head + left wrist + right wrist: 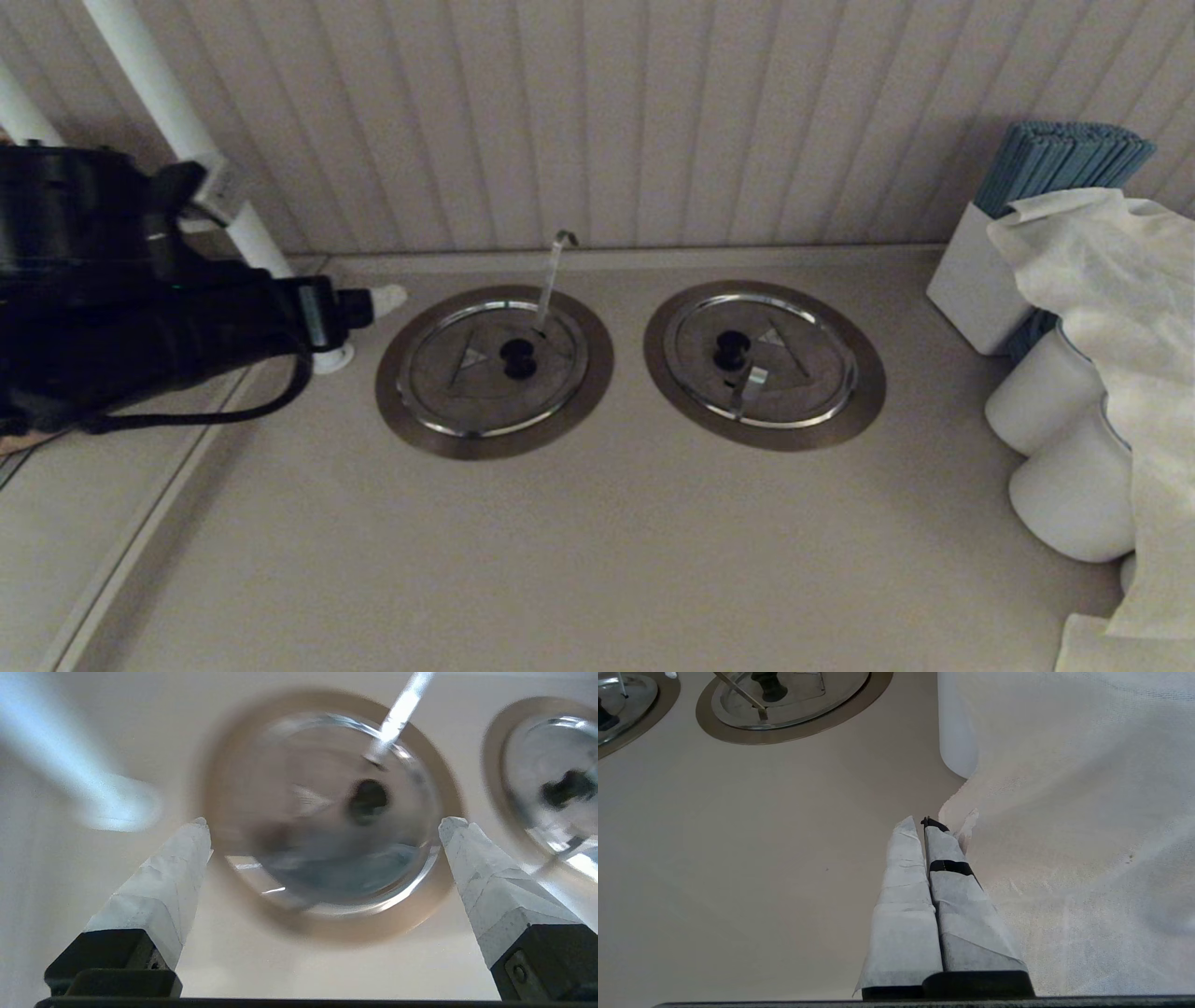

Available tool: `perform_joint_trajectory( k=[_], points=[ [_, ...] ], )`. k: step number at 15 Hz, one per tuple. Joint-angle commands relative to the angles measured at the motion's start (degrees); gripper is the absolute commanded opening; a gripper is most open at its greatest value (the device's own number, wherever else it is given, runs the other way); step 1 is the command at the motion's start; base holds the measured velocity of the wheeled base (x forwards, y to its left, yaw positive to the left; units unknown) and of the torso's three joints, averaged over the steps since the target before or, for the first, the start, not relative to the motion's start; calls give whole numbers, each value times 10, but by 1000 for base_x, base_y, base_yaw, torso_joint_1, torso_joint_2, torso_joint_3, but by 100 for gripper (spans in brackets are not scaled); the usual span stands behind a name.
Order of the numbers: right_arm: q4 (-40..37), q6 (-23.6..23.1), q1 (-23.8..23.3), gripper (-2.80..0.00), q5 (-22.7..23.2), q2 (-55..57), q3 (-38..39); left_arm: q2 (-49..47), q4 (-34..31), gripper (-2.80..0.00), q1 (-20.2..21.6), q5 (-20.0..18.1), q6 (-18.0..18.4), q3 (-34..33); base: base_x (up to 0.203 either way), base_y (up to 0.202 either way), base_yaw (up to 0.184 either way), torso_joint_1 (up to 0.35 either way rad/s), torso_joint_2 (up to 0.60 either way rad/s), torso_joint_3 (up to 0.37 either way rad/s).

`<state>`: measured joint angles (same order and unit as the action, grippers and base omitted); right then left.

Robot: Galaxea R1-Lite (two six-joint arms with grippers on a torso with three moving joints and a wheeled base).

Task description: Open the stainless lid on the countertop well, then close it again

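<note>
The stainless lid [467, 383] lies flat and closed in the countertop well, whose brushed-steel flange [390, 375] rings it. A black knob [518, 358] sits at the lid's centre, and the thin hooked rod [553, 275] rises just behind the knob. My left arm hovers to the left of the well, with one white fingertip [387, 299] showing near the flange. In the left wrist view the left gripper [323, 825] is open above the counter, its fingers standing either side of the lid [303, 854], apart from it. The right gripper [920, 822] is shut on nothing, low beside a white cloth [1064, 812].
The twin lid [794, 373] with a short flat tab [752, 383] sits to the right. A white pole [177, 112] stands behind my left arm. White jars [1074, 495], the draped cloth [1120, 280] and a white box of blue sticks [1055, 159] crowd the right side. A panelled wall runs behind.
</note>
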<state>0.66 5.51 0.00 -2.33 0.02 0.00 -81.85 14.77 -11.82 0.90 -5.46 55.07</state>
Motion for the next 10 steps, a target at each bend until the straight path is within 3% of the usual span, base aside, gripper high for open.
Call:
perform_joint_trajectory(
  k=[1, 3, 7, 10],
  points=[
    [0, 0, 0, -280, 0, 1, 0, 143, -21, 0, 26, 0, 52, -36, 0, 0, 0, 0, 0, 0],
    [0, 0, 0, -280, 0, 1, 0, 266, -92, 0, 43, -1, 89, -66, 0, 0, 0, 0, 0, 0],
    [0, 0, 0, -280, 0, 1, 0, 479, -256, 0, 63, 2, 90, -112, 0, 0, 0, 0, 0, 0],
    [0, 0, 0, -280, 0, 1, 0, 568, -297, 0, 150, 4, 90, -167, 0, 0, 0, 0, 0, 0]
  ],
)
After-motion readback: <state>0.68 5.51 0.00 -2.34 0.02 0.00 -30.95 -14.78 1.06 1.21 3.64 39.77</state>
